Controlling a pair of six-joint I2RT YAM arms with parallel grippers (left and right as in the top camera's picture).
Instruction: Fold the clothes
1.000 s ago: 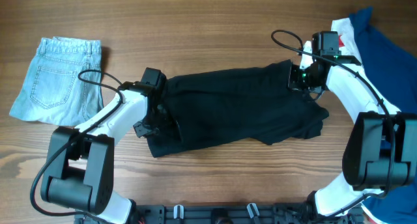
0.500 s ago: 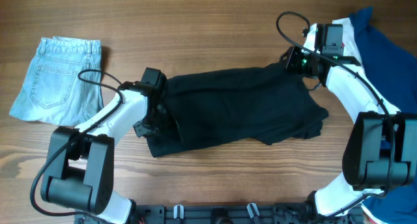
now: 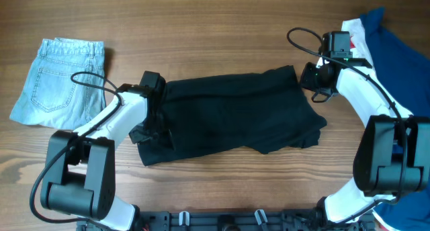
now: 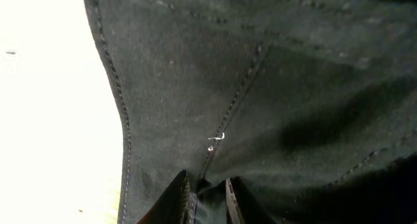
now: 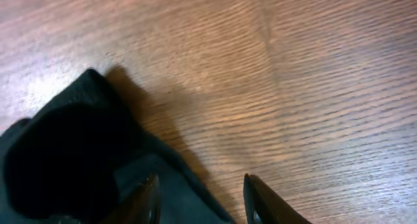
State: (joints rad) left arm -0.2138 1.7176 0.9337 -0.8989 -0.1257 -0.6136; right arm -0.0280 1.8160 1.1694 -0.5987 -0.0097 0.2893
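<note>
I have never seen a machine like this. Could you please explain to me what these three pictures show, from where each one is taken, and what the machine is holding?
These are two robot arms at a wooden table, each ending in a two-finger gripper. The wide picture comes from a camera fixed above the table. The other two come from small cameras on the wrists, so each looks down past its own fingers.

On the table lies a black garment, spread flat in the middle. Light-blue denim shorts lie at the far left, and blue, red and white clothes at the right edge.

The left gripper is pinching the black fabric near a seam; its fingers are nearly closed on the cloth. The right gripper is open and holds nothing; it hangs by the garment's corner, partly over bare wood.
</note>
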